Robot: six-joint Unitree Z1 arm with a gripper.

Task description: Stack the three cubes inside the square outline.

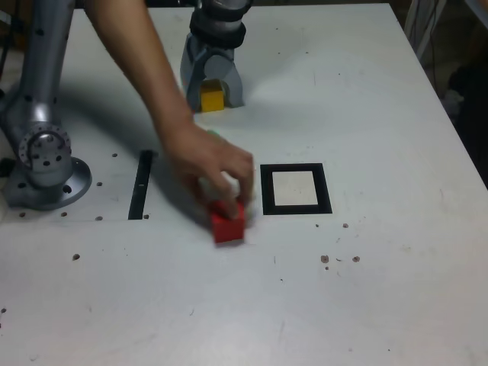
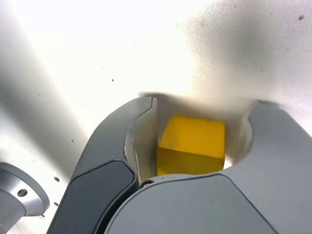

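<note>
- The white table is filling nearly the whole exterior view; its far edge and its edge at the exterior view's right are both showing, and the widest bare room is lying in the near part and toward the exterior view's right.
- My arm's base is standing at the exterior view's left, with a narrow black strip lying just beside it on the table.
- A person's arm is reaching in from the top of the exterior view, and the hand is resting its fingertips on the red cube, crowding the room between me and the outline.
- My gripper is sitting low at the table near the far edge, its jaws standing either side of the yellow cube; the wrist view is showing a gap on at least one side, so I cannot tell whether I am gripping it.
- The square outline is lying empty near the middle, just beside the red cube and well apart from me.
- A sliver of green at the hand's wrist may be the third cube; I cannot tell.
- Both views are showing the yellow cube between my jaws; only the exterior view is showing the hand, the outline and the table's edges.
</note>
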